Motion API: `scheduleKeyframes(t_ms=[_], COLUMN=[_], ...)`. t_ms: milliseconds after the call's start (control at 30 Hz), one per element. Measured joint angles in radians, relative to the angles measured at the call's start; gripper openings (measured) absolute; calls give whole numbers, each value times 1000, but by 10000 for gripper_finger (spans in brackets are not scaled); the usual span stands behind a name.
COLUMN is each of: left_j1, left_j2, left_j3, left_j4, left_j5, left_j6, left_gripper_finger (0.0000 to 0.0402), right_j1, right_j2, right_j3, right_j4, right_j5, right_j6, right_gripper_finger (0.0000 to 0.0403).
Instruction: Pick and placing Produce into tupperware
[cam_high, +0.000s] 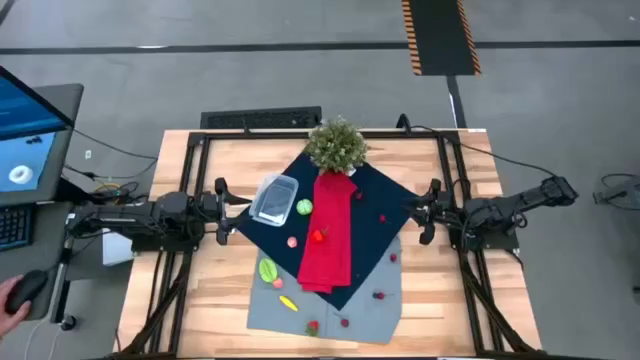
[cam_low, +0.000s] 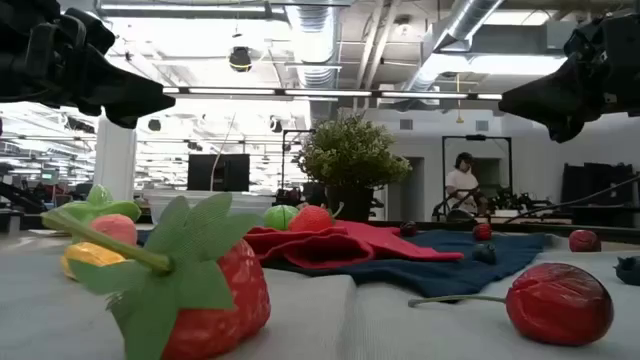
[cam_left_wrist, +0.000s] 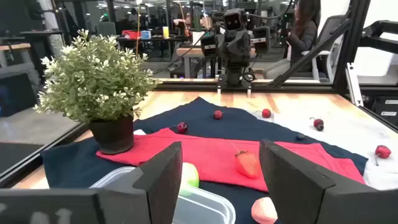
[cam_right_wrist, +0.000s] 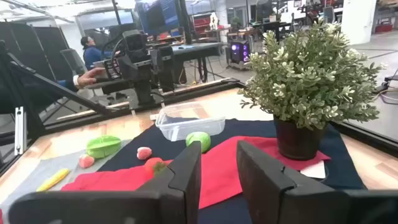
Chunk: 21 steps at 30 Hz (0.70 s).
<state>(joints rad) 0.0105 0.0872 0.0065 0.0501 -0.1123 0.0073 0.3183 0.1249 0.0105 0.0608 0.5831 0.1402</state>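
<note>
A clear tupperware (cam_high: 274, 199) sits empty on the table (cam_high: 440, 300), a green fruit (cam_high: 304, 207) just right of it, potted plant (cam_high: 337, 145) beyond; both grippers' fingers spread, holding nothing.

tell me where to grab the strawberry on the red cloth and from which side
Take the strawberry across its red body, coming straight down from above. It lies loose on the flat red cloth, with bare cloth around it, so fingers can likely drop on either side. The left pincer looks the nearer one.
</note>
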Motion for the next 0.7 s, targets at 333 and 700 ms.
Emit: scheduleKeyframes(t_ms=[333,700], left_j1=[0,0], left_j2=[0,0], left_j3=[0,0], left_j4=[0,0], left_j5=[0,0], left_j6=[0,0], left_gripper_finger=[204,204], right_j1=[0,0], right_j2=[0,0], right_j3=[0,0], right_j4=[0,0], right_j5=[0,0], right_j6=[0,0], right_gripper_finger=[125,125])
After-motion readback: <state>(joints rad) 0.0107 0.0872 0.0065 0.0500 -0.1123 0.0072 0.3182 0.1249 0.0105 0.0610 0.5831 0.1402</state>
